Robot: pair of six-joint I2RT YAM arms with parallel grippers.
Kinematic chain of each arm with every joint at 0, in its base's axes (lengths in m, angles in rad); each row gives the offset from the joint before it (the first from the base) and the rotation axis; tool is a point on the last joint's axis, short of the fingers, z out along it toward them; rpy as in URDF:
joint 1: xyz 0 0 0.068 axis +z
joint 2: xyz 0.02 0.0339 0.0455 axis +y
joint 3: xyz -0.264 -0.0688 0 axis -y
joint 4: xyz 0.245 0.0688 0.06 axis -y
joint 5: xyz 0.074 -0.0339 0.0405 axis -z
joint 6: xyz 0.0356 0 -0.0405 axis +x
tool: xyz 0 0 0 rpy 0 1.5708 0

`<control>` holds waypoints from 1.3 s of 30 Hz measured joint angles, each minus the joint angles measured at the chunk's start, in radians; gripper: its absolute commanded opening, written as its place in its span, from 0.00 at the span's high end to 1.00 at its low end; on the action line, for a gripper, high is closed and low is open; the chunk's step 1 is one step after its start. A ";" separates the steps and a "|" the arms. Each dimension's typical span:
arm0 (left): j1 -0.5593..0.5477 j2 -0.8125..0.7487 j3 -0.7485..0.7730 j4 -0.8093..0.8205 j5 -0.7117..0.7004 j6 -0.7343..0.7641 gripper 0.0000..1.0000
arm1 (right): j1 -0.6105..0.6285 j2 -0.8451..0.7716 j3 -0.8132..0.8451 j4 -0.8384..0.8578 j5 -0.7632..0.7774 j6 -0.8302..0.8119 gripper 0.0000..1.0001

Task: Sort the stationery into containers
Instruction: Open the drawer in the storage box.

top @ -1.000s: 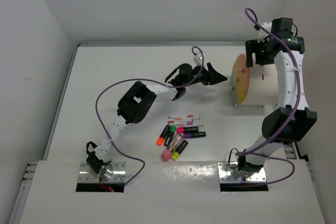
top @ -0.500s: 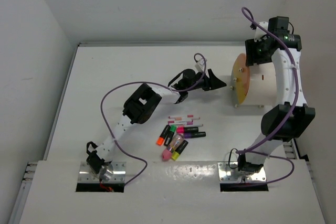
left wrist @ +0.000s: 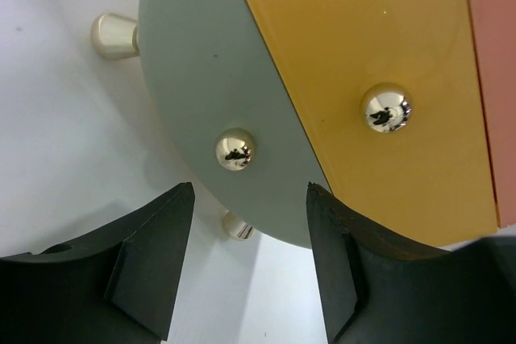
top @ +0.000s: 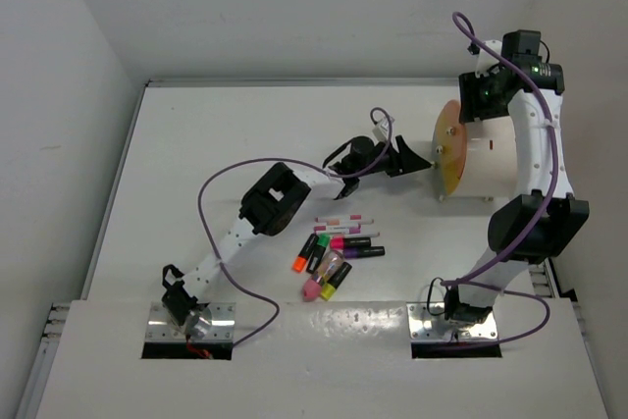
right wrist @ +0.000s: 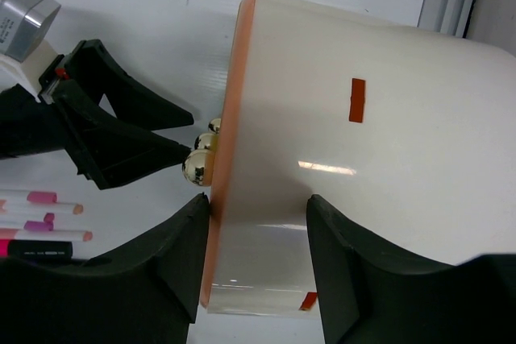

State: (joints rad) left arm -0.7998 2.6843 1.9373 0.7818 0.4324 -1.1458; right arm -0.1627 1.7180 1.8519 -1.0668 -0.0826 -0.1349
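The container, a cream-white drum [top: 488,159], lies on its side at the right, its orange end face [top: 448,149] turned to the left. My left gripper [top: 424,162] is open right at that face. In the left wrist view its tips [left wrist: 250,191] straddle the face's lower edge, just below a gold knob [left wrist: 235,149]. My right gripper [top: 475,105] sits over the drum's top. In the right wrist view it [right wrist: 258,203] stands open across the drum's wall [right wrist: 379,159], its left finger at the orange rim. The stationery [top: 334,250] lies loose in a heap mid-table.
Thin white pens [top: 343,218] lie at the heap's far side, chunky highlighters [top: 319,262] nearer the bases. The drum rests on small gold feet [left wrist: 113,34]. Walls close the table at the back and both sides. A purple cable [top: 231,169] loops off the left arm.
My left arm has stretched right, bringing its gripper up to the drum's face. Both grippers' jaws have narrowed somewhat. The right wrist has shifted slightly over the drum.
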 measured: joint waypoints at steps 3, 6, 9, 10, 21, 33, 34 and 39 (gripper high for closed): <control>-0.008 0.016 0.016 0.002 -0.003 -0.011 0.37 | 0.000 0.000 0.000 -0.001 -0.005 0.000 0.52; -0.017 0.032 0.035 0.002 -0.010 -0.020 0.40 | -0.001 0.000 0.004 -0.006 -0.013 0.000 0.55; -0.026 0.039 0.049 0.003 -0.017 -0.032 0.42 | -0.002 0.003 0.012 -0.020 -0.022 -0.001 0.55; -0.027 0.043 0.056 0.005 -0.019 -0.036 0.42 | -0.003 0.006 0.015 -0.023 -0.024 -0.001 0.55; -0.033 0.103 0.180 -0.047 -0.066 -0.044 0.44 | -0.009 0.010 0.023 -0.039 -0.049 -0.009 0.57; -0.041 0.127 0.201 -0.063 -0.089 -0.045 0.55 | -0.014 0.013 0.035 -0.069 -0.085 -0.011 0.60; -0.042 0.129 0.201 -0.063 -0.089 -0.045 0.60 | -0.014 0.013 0.036 -0.070 -0.086 -0.011 0.60; -0.044 0.135 0.203 -0.060 -0.089 -0.051 0.86 | -0.014 0.013 0.036 -0.074 -0.086 -0.011 0.60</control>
State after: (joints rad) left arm -0.8436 2.8193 2.1407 0.7223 0.3431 -1.1973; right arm -0.1772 1.7313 1.8877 -1.1404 -0.1688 -0.1463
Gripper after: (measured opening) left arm 0.240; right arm 0.405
